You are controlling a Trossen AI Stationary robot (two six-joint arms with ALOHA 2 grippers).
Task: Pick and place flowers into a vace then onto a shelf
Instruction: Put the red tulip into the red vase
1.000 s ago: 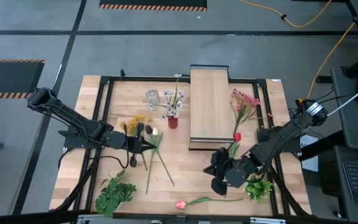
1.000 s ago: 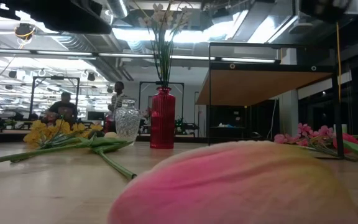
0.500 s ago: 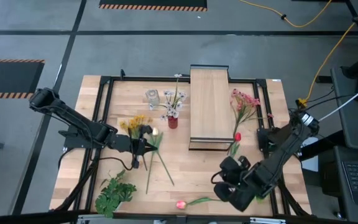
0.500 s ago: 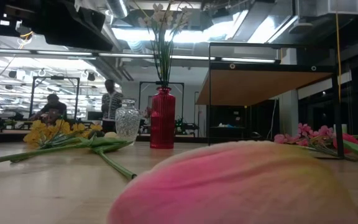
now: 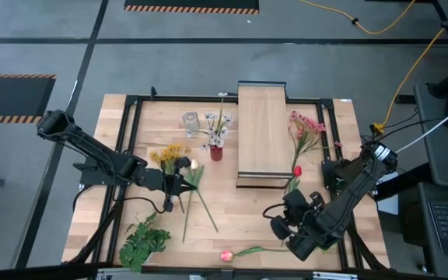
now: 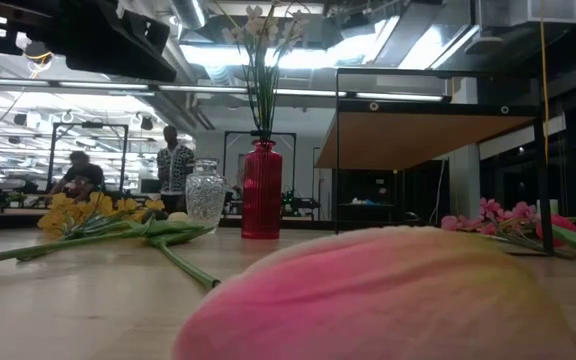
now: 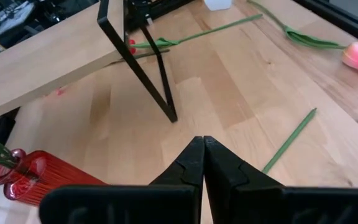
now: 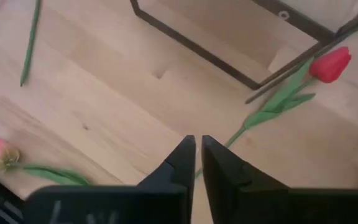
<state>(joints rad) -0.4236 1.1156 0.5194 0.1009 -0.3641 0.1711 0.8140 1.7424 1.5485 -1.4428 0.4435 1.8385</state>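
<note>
R gripper hovers over bare table at the near-right, fingers cracked a sliver apart w/ nothing between them. L gripper sits over the stems by the yellow daisies at left-centre, clenched tight, also empty.

Key relation for the next grab: R gripper is between two loose flowers.
- Pink tulip: to the near side, by the table's near edge. Long axis runs left-right; bloom at the left end, stem trailing right and passing just near of the gripper.
- Red tulip: to the far side, slightly right. Axis runs roughly far-near; bloom at the far end, by the near-right corner of the shelf.

R arm is clearly nearer to both; L arm is well apart from them. Which one it's going for, can't tell. My guess: red tulip stem, as it's closer; fingers would need to straddle it across the left-right axis.

Other task items: vace stands empty at far-left of centre, well apart from both grippers. Pink sprays lie right of the shelf. White sprigs already stand in a red vase just left of the shelf. No flower in the vace and nothing on the shelf yet.

Brands/labels/writing: none readable in any view.
</note>
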